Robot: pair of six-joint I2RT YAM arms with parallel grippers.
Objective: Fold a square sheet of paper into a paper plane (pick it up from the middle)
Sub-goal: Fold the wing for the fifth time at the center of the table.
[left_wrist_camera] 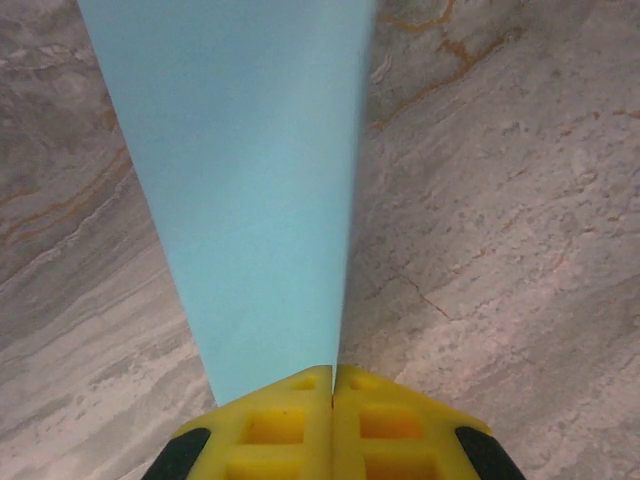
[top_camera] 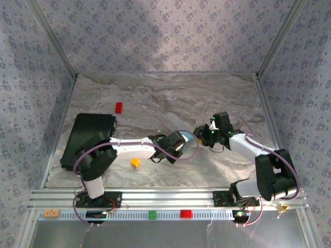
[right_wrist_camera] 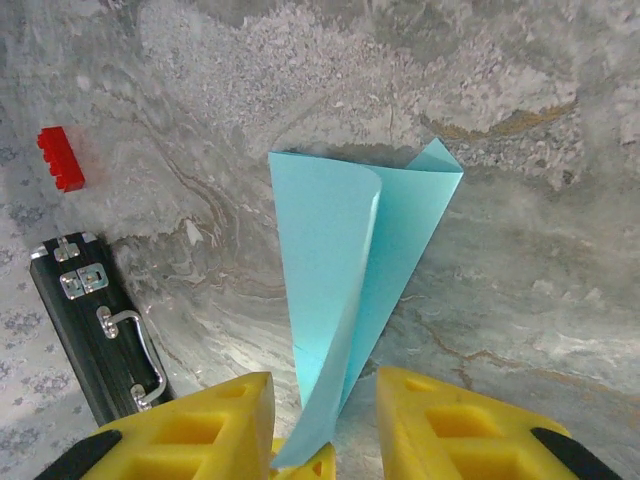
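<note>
Mid-worktop (top_camera: pixel 155 98), top view: the light-blue paper plane (right_wrist_camera: pixel 340 230) sits between the two arms, left arm at its 9 o'clock, right arm at its 3 o'clock.

Left gripper (left_wrist_camera: pixel 332 385): closed tight on one end of the plane. Its yellow fingers (left_wrist_camera: pixel 285 425) meet with no gap, and the paper fans out from them toward 12 o'clock in the left wrist view.

Right gripper (right_wrist_camera: pixel 322 380): jaws apart, clamping nothing. The plane's narrow tip hangs between them with a gap on each side. The wide end points to 12 o'clock and one flap curls upward. Can't tell if the wide end touches the worktop.

Around it, right wrist view: red block (right_wrist_camera: pixel 60 158) at 10 o'clock of the plane and black case (right_wrist_camera: pixel 100 320) at 8 o'clock, both well apart from it. Top view: orange block (top_camera: pixel 135 162) at 7 o'clock of the left arm's wrist.
</note>
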